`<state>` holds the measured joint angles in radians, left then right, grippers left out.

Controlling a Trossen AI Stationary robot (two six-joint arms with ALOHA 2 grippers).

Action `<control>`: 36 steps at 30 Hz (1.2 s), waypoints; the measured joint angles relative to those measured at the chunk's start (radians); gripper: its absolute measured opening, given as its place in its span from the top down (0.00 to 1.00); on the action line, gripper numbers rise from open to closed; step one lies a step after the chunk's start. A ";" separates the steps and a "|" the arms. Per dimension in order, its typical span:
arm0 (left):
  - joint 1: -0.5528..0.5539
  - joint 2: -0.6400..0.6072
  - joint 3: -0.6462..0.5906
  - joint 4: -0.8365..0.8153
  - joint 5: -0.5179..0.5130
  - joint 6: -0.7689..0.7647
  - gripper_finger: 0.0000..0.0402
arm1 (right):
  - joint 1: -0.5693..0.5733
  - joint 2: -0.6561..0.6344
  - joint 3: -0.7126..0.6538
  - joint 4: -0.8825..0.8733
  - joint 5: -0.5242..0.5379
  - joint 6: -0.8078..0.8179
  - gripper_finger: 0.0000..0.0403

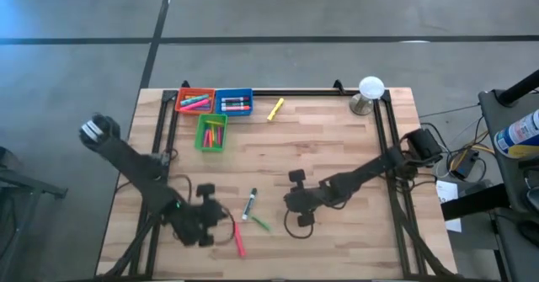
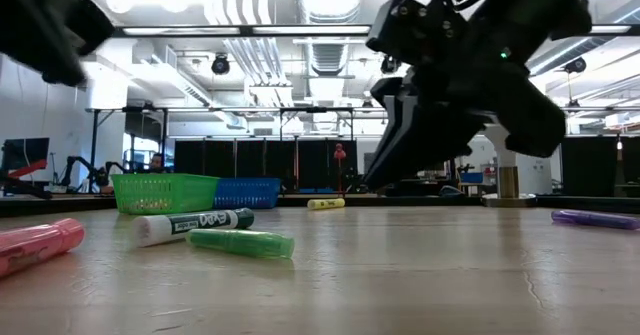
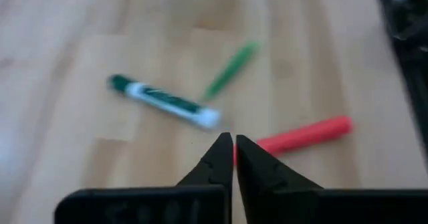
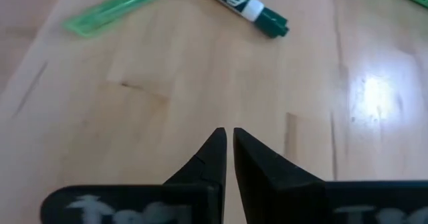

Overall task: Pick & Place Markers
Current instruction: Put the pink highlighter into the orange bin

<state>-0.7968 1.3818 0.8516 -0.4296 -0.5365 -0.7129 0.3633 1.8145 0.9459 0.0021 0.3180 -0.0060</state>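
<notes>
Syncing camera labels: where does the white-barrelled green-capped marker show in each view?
High view: white-barrelled marker lies near the table's front middle, between the two arms.
Low view: left of centre, just behind the green highlighter.
Left wrist view: middle, slanted, beyond the shut jaws.
Right wrist view: upper edge, cap end showing.
Shared landmark: the green highlighter lying beside it, visible in all four.

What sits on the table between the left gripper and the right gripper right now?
In the high view, the white-barrelled marker and the green marker lie between the left gripper and the right gripper; neither gripper touches them.
</notes>
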 joint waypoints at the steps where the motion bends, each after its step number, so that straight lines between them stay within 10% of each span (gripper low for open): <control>1: -0.015 0.041 0.032 -0.002 0.001 0.000 0.95 | 0.006 0.000 -0.002 0.001 0.000 0.004 0.94; 17: -0.014 0.543 0.531 -0.175 0.187 0.265 0.75 | 0.027 -0.001 -0.008 0.000 0.000 0.007 0.94; 36: 0.025 0.601 0.552 -0.249 0.276 0.433 0.75 | 0.027 -0.001 -0.009 0.000 -0.002 0.006 0.94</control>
<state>-0.7720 1.9830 1.4036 -0.6785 -0.2609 -0.2802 0.3904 1.8133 0.9367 0.0022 0.3161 0.0002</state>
